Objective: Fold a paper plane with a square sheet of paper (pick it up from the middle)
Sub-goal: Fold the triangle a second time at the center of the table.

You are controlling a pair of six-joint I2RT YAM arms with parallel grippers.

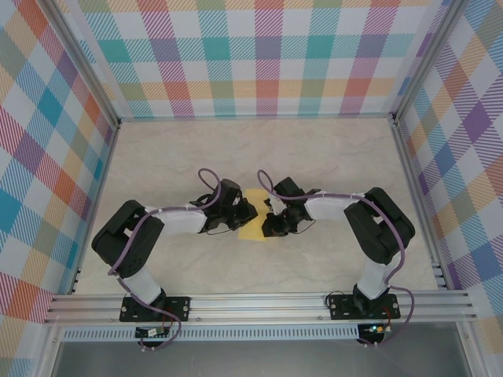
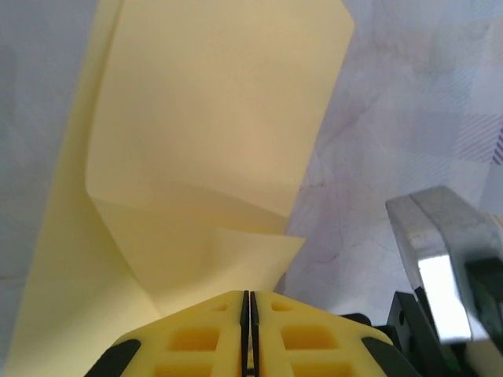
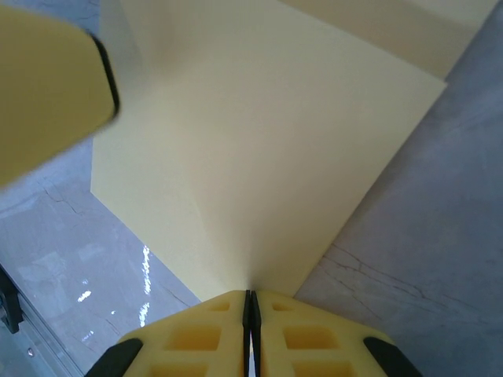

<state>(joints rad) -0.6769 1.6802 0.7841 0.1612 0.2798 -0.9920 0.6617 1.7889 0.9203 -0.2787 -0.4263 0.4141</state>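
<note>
The square sheet of paper is pale yellow and sits between my two grippers at the middle of the table. In the left wrist view the sheet of paper is bent, with one flap folded over another, and its lower edge runs below the tips of my left gripper, which is nearly shut but not yet gripping it. In the right wrist view the sheet of paper narrows to a crease at my right gripper, shut on it. From above, the left gripper and right gripper nearly touch. No paper plane shape shows.
The beige marbled table stretches behind and beside the arms. Plaid walls with aluminium posts close in the back and both sides. A grey metal part of the other arm stands close at the right of the left wrist view.
</note>
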